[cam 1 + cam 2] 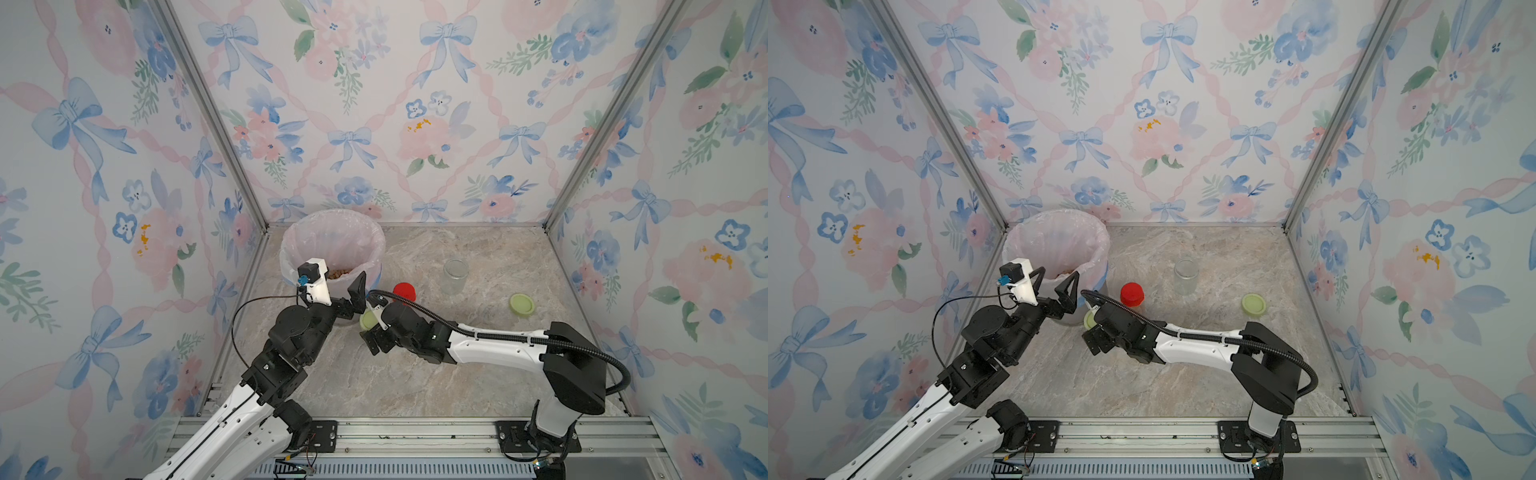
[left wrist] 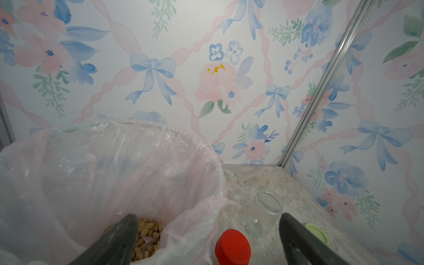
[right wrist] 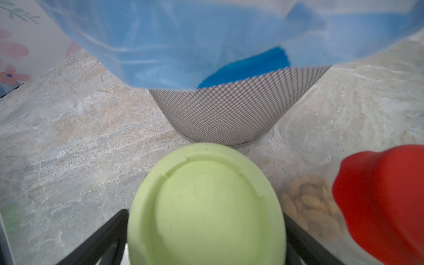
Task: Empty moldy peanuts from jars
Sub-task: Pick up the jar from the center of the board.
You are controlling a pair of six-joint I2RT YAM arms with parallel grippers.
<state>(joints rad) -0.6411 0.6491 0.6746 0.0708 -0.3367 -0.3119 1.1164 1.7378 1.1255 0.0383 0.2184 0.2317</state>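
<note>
Jaws of the right gripper point(image 3: 206, 216) stand spread, flanking the cap of the green-lidded jar point(image 3: 204, 183) near-right of the bin point(image 1: 291, 249), likely to unscrew it; contact unclear. The left gripper point(image 1: 1054, 281) hovers wide open, empty, at the bin's near rim. Some peanuts point(image 2: 146, 231) lie in the bin; the red-lidded jar point(image 1: 404, 291) holds more.

Shiny film, wire mesh, matt lids.
Bin liner point(image 2: 114, 160) thin, crinkled, glossy plastic; bin wall point(image 3: 227, 114) fine metal mesh; open jar point(image 2: 263, 213) clear glass; green lid point(image 3: 206, 206) and red lid point(image 2: 232, 247) matt plastic; tabletop point(image 1: 395, 386) smooth, marble-patterned.
</note>
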